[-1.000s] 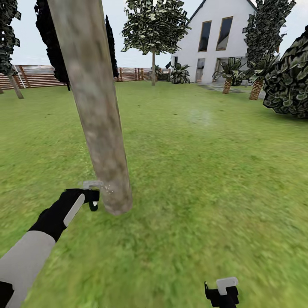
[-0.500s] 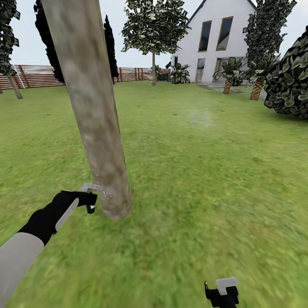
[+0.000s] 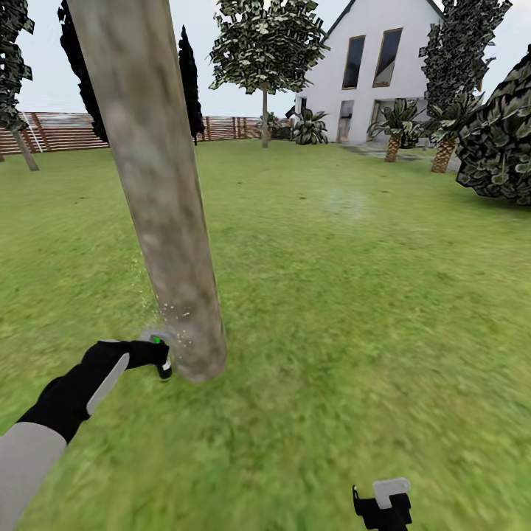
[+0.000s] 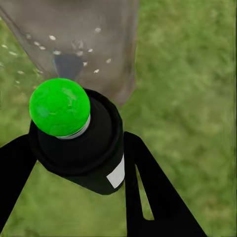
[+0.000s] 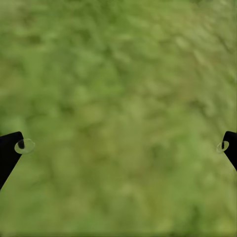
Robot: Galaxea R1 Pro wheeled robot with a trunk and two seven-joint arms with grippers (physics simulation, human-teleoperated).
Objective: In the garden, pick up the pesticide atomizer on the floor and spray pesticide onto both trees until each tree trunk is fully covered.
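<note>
Green-capped pesticide atomizer (image 4: pixel 74 138), clamped in the left gripper (image 3: pixel 158 354), mists the tree trunk (image 3: pixel 166 221) base; sweep upward (right gripper (image 3: pixel 383 505) open, idle).

Green lawn (image 3: pixel 354 295) carries the near tree trunk (image 3: pixel 166 221), rooted upright in the grass.

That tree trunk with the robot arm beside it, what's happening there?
The robot is spraying a tree trunk in a garden. Its left claw is shut on a black atomizer with a green cap, aimed at the base of the trunk. Fine white specks of pesticide dot the bark low down, while the upper trunk looks bare. The right claw hangs open over the lawn, holding nothing.
</note>
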